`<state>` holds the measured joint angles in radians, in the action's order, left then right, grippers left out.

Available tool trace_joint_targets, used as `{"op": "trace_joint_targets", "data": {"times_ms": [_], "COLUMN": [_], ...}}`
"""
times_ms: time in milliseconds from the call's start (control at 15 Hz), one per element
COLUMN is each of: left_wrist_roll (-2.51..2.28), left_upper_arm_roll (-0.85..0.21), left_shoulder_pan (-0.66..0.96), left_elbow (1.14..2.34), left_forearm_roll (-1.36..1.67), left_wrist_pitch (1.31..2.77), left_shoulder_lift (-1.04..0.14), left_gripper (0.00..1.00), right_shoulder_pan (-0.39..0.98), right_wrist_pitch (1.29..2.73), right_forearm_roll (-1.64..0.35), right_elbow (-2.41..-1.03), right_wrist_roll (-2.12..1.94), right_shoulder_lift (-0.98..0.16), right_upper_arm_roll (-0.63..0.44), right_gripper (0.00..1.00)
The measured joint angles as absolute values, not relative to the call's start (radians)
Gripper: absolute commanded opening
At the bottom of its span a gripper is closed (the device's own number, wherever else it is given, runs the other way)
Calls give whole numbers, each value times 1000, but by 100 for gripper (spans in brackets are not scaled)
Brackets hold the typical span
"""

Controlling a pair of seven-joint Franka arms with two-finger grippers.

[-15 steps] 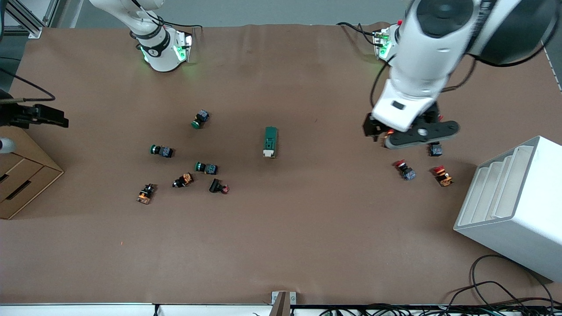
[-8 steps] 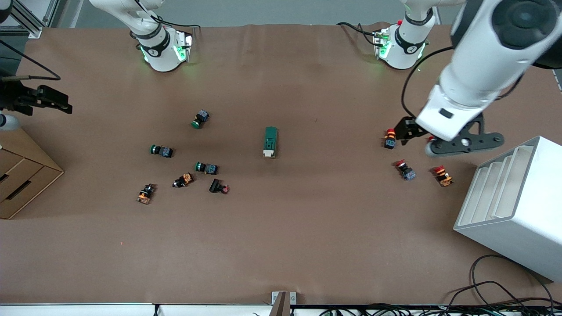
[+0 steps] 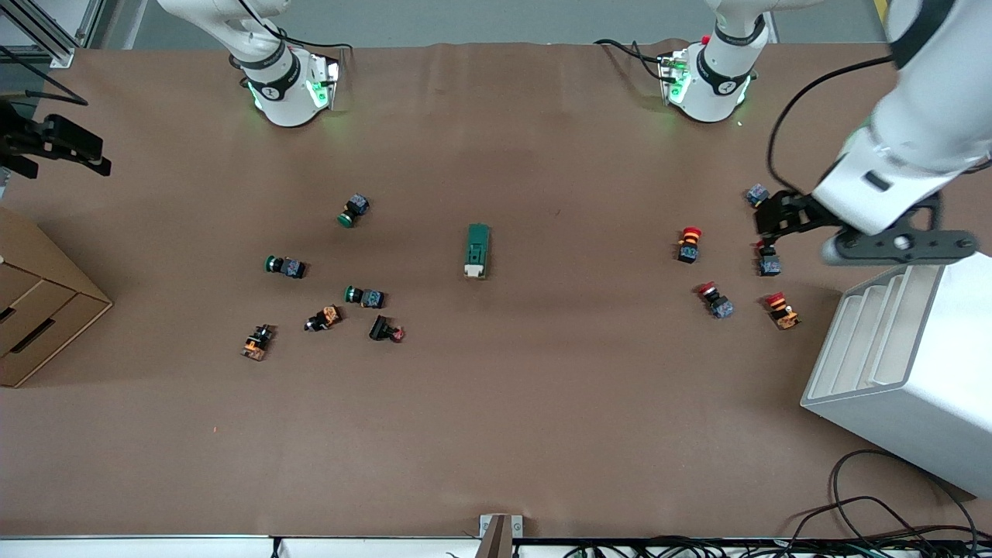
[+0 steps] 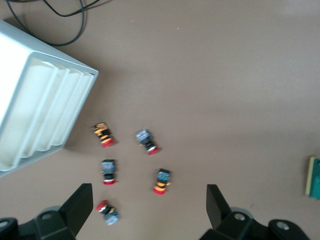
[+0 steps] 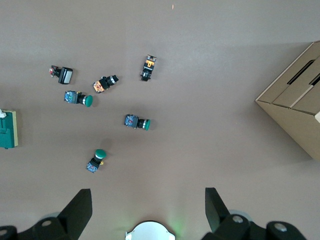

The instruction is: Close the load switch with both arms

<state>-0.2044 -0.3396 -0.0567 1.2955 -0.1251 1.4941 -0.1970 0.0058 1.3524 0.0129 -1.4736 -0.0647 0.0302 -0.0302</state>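
Observation:
The load switch lies alone mid-table, a dark green block with its cream handle at the end nearer the front camera. It also shows at the edge of the left wrist view as the load switch and of the right wrist view as the load switch. My left gripper hangs open over the red push buttons at the left arm's end, with nothing between its fingers. My right gripper is open and empty too, high over the right arm's end of the table; its fingers frame bare table and the arm's base.
A white slotted rack stands at the left arm's end, beside several red buttons. Green buttons and orange-black parts are scattered between the switch and a cardboard box at the right arm's end.
The left arm has swung away from the middle toward its own end of the table, uncovering red buttons. The right gripper has drifted toward the bases' side. The switch has not moved.

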Motion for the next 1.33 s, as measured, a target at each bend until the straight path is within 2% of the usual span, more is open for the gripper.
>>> {"op": "trace_joint_targets", "data": {"times_ms": [267,467,1333], "left_wrist_roll": [-72,-29,-2], "left_upper_arm_roll": [-174,-103,-77], "left_shoulder_pan": [-31,-14,-8], "left_elbow": [1309,1330,1350], "left_forearm_roll": [-42,-37,-36], "left_wrist_pitch": [1475,1457,1456], "left_shoulder_lift": [-148,-127,-112], "left_gripper": [100,100,100], "right_shoulder_pan": [6,6,6], "right_wrist_pitch": [1357,1357,1391], "right_forearm_roll": [0,-1,-18], "right_elbow": [-1480,-1486,-1489], "right_wrist_roll": [-65,-65,-65], "right_shoulder_lift": [39,41,53], "right_upper_arm_roll": [-30,-33,-49], "right_gripper": [100,100,100]}}
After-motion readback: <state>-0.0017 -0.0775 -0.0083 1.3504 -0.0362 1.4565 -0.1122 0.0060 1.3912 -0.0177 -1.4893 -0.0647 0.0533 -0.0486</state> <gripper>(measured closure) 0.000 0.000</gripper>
